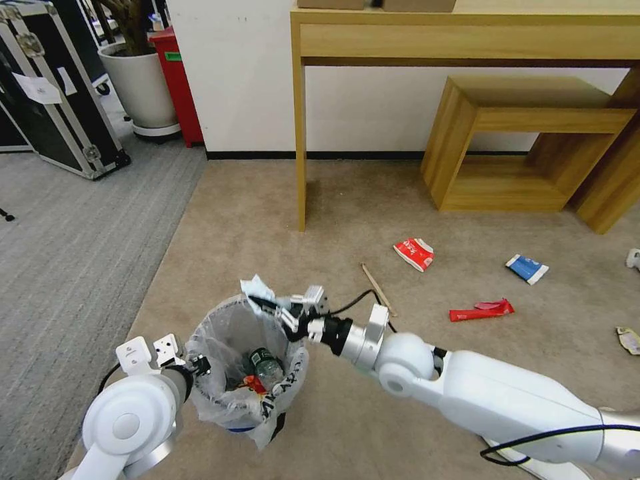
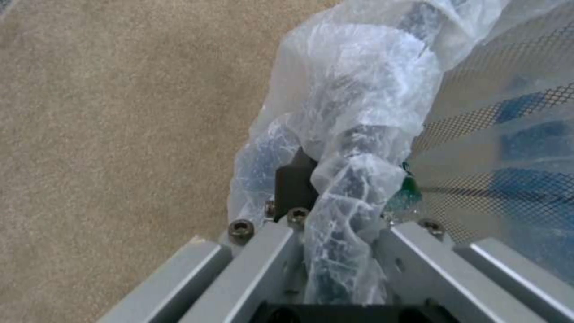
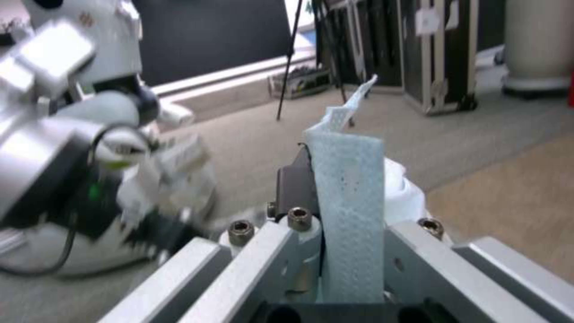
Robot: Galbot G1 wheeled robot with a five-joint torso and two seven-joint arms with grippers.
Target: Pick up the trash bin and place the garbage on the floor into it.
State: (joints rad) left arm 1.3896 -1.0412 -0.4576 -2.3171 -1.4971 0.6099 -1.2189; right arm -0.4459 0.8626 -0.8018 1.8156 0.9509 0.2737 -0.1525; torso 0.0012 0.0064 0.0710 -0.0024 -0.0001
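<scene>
Holding the trash bin (image 1: 243, 360) off the floor (image 1: 280, 220) by its bag-lined rim in our left gripper (image 1: 198, 364), we risk our right gripper (image 1: 288, 313), clamped on white paper (image 1: 259, 290), dropping it outside the far rim.

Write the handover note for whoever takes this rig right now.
Left tool: shut on the trash bin rim and liner.
Right tool: shut on a white slipper, above the bin's far rim.
In the bin: a crushed bottle and a red scrap.
Left on the floor: red-white carton, wooden stick, red wrapper, blue-white packet, more litter at the right edge.
</scene>
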